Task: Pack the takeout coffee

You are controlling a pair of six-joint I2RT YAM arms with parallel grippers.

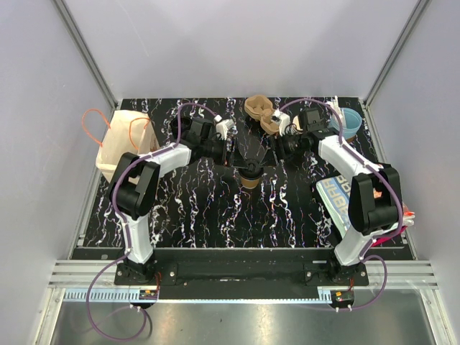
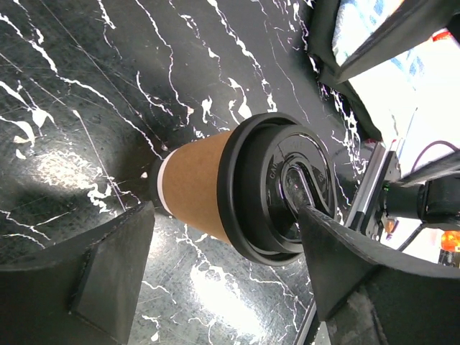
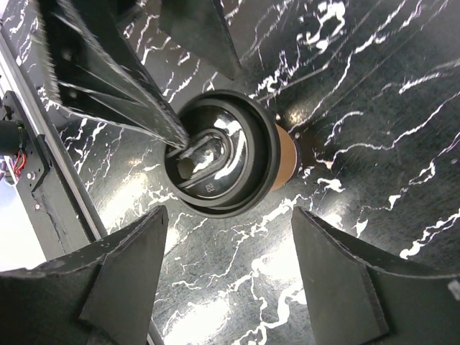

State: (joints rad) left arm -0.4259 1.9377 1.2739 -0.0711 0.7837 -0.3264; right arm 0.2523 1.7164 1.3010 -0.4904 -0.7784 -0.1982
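The takeout coffee [image 1: 251,175] stands upright in the middle of the black marbled table: a tan paper cup [image 2: 198,190] with a black lid [image 3: 219,154]. My left gripper [image 1: 236,162] reaches in from the left and is open [image 2: 223,208]. One of its fingertips [image 2: 316,230] rests on the top of the lid, while the other finger stands clear of the cup's base. My right gripper [image 1: 273,153] hangs open [image 3: 228,212] above and just to the right of the cup, looking down on the lid with nothing between its fingers.
A tan paper bag [image 1: 123,140] with orange handles stands at the left edge. A tan molded cup carrier lies at the back, with a light blue cup [image 1: 350,122] at the back right. A printed blue-and-white pack [image 1: 336,194] lies on the right side.
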